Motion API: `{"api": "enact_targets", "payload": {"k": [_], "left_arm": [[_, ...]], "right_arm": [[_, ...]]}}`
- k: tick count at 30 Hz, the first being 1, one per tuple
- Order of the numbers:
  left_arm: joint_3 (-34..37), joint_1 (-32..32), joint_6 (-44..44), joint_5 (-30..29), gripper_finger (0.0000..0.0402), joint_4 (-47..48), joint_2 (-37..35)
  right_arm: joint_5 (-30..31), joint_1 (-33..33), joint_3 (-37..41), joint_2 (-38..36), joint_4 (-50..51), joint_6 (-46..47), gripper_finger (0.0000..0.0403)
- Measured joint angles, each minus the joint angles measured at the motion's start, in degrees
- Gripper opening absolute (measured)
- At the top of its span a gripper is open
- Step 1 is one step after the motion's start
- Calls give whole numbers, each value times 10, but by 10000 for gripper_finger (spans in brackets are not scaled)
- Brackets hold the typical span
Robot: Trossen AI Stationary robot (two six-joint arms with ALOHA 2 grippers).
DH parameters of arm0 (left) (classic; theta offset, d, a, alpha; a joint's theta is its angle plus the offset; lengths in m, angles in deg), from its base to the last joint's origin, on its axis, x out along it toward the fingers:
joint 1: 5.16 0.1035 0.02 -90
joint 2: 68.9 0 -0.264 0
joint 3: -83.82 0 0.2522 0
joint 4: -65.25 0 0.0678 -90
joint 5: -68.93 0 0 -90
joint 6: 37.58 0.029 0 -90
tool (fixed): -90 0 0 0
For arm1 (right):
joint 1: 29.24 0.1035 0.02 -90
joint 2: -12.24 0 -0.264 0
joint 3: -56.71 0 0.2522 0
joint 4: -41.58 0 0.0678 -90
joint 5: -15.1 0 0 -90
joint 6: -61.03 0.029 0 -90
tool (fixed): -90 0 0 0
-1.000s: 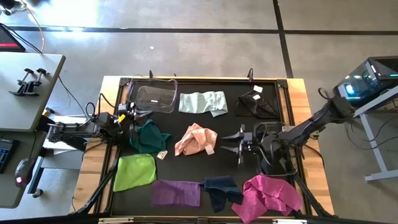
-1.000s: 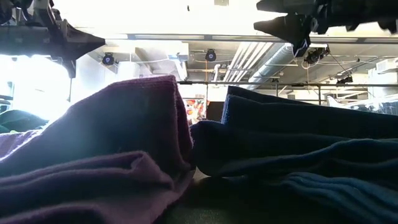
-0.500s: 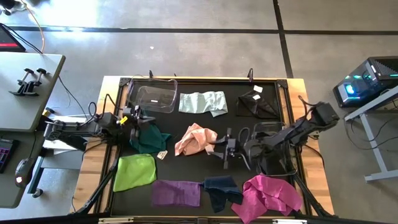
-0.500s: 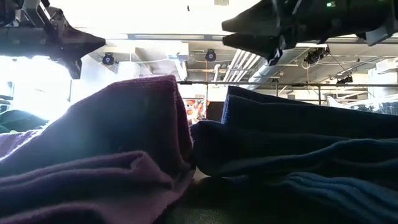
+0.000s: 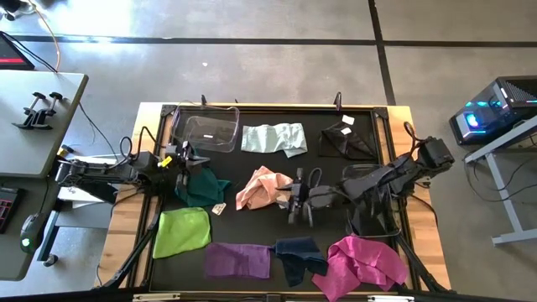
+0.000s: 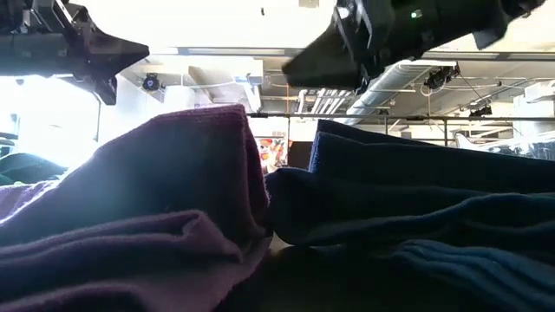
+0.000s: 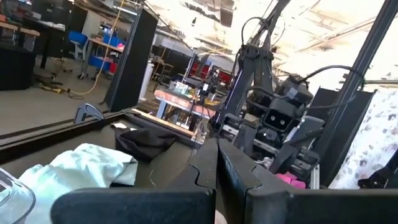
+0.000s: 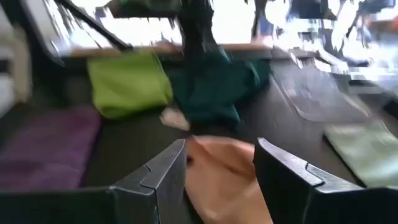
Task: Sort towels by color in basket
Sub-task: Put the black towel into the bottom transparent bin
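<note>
Several small towels lie spread on the black mat: mint (image 5: pixel 273 138), black (image 5: pixel 346 138), peach-pink (image 5: pixel 264 189), dark teal (image 5: pixel 200 183), lime green (image 5: pixel 182 231), purple (image 5: pixel 237 258), navy (image 5: pixel 295 256) and magenta (image 5: pixel 361 262). My right gripper (image 5: pixel 294 201) hangs open just right of the peach-pink towel (image 8: pixel 224 177), whose near edge shows between its fingers; the low view shows this gripper (image 6: pixel 290 78) raised. My left gripper (image 5: pixel 185 158) is shut (image 7: pixel 216 165) and hovers above the dark teal towel, next to the clear basket (image 5: pixel 205 132).
The clear plastic basket stands at the far left of the mat, beside the mint towel. A raised wooden frame (image 5: pixel 403 113) borders the mat. In the low view the purple towel (image 6: pixel 156 199) and navy towel (image 6: pixel 416 208) fill the foreground. Bare mat lies between the peach-pink and black towels.
My right gripper has travelled toward the table's left, from the mat's right half to the right edge of the peach-pink towel, staying open. The towels have kept their places.
</note>
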Motion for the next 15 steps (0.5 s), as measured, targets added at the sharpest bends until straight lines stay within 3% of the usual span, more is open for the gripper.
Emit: {"api": "enact_targets", "payload": {"k": [4, 8, 15], "left_arm": [[0, 0, -4, 0, 0, 1, 1], [0, 0, 0, 0, 0, 1, 1], [0, 0, 17, 0, 0, 19, 1]], "right_arm": [[16, -15, -63, 0, 156, 32, 181], [19, -32, -132, 0, 353, 123, 187], [-40, -67, -240, 0, 681, 212, 243]]}}
